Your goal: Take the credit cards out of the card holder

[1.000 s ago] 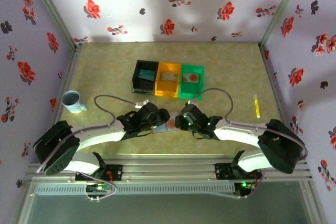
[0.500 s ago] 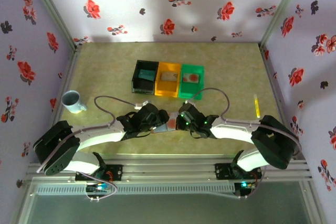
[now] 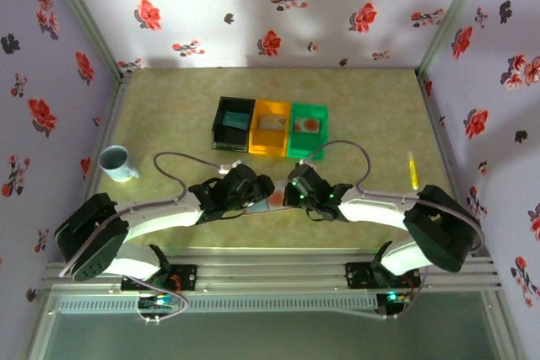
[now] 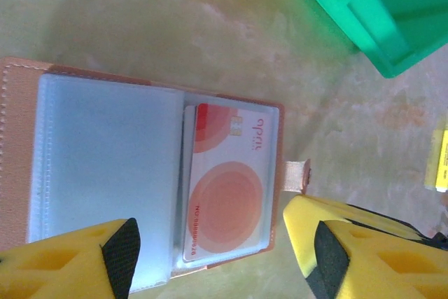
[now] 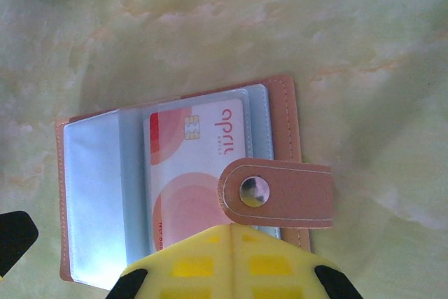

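Note:
The card holder [image 5: 175, 173] lies open on the table, brownish-pink outside with blue-grey clear sleeves inside. A pale credit card [image 5: 192, 173] with orange-red circles sits in one sleeve. The clasp tab [image 5: 280, 194] is folded over the card's corner. My right gripper [image 5: 231, 264] is shut, its tips covering the near end of the card and holder. Whether they pinch anything is hidden. In the left wrist view the same card [image 4: 227, 194] shows in its sleeve, and my left gripper [image 4: 224, 260] stands open astride the holder's [image 4: 105, 159] near edge. From above, both grippers [image 3: 253, 191] [image 3: 284, 194] meet over the holder [image 3: 268, 202].
Black [image 3: 233, 124], orange [image 3: 270, 128] and green [image 3: 307, 130] bins stand in a row behind the grippers, each with something small and flat inside. A cup [image 3: 116, 163] sits at the left and a yellow pen [image 3: 413, 170] at the right. The green bin's corner [image 4: 399, 19] is near the holder.
My right gripper has closed and edged left over the holder. The left gripper has hardly moved and stays open.

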Robot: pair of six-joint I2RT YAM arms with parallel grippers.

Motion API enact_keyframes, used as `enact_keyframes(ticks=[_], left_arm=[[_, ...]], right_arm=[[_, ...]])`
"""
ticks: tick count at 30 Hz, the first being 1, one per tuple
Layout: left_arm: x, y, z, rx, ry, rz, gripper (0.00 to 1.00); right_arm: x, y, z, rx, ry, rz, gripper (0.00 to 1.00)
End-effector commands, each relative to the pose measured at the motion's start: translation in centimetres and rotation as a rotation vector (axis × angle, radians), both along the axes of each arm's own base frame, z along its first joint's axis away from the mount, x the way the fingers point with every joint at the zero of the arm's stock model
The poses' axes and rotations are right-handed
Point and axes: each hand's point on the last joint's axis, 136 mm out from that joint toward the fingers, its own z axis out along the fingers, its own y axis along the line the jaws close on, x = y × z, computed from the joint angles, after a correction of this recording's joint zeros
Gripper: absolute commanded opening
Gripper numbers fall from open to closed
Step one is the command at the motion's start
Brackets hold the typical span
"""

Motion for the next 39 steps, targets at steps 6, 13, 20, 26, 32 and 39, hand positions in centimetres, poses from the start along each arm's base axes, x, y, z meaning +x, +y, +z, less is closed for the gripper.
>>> enact_keyframes(ticks=[6, 13, 20, 26, 32, 39], left_arm=[[-0.1, -1.2, -0.2, 0.016, 0.025, -0.035, 0.67], [0.0, -1.5, -0.3, 0.024, 0.018, -0.05, 0.6], [0.2, -2.6, 0.1, -0.018, 0.006, -0.071, 0.5], [0.2, -3.3, -0.4, -0.04, 0.022, -0.078, 0.46], [0.1, -4.0, -1.3, -0.073, 0.03, -0.09, 0.44], [0.1, -3.6, -2.2, -0.036, 0.043, -0.093, 0.4]], right_arm=[[0.0, 0.3, -1.3, 0.032, 0.046, -0.006, 0.0], [0.0, -0.3, -1.6, 0.034, 0.051, -0.023, 0.0], [0.0, -1.0, -2.2, 0.028, 0.059, -0.045, 0.0], [-0.1, -1.2, -2.4, 0.03, 0.064, -0.05, 0.0], [-0.2, -1.3, -2.8, 0.031, 0.074, -0.052, 0.0], [-0.4, -1.5, -3.0, 0.03, 0.08, -0.056, 0.0]])
